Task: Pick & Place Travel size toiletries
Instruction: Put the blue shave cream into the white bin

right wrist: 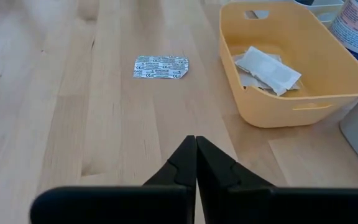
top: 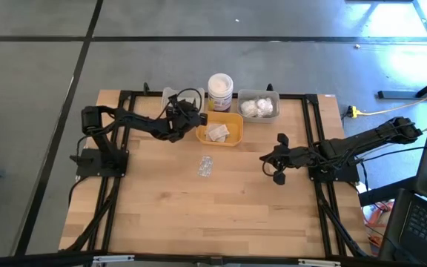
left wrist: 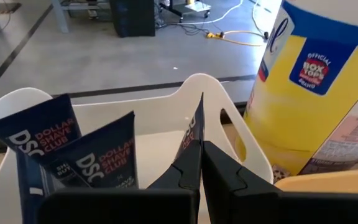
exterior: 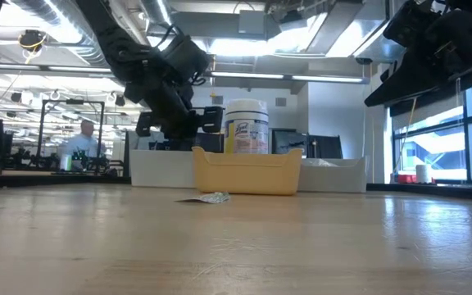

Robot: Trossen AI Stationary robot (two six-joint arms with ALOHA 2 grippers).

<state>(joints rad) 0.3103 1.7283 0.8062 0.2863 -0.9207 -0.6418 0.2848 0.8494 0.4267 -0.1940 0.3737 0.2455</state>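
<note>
Closed fingertips of left gripper pinching a thin black tube over the white tray, likely to drop it beside two more tubes just left of the jaws; big jar crowding close on the right. Farther right, yellow tray holding flat sachets. Right gripper shut on nothing, foil sachet loose on table ahead of its jaws, path unblocked.

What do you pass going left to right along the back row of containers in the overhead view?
White tray with the left end effector shut over it → white jar with yellow label → grey tray holding white fluffy pieces.
</note>
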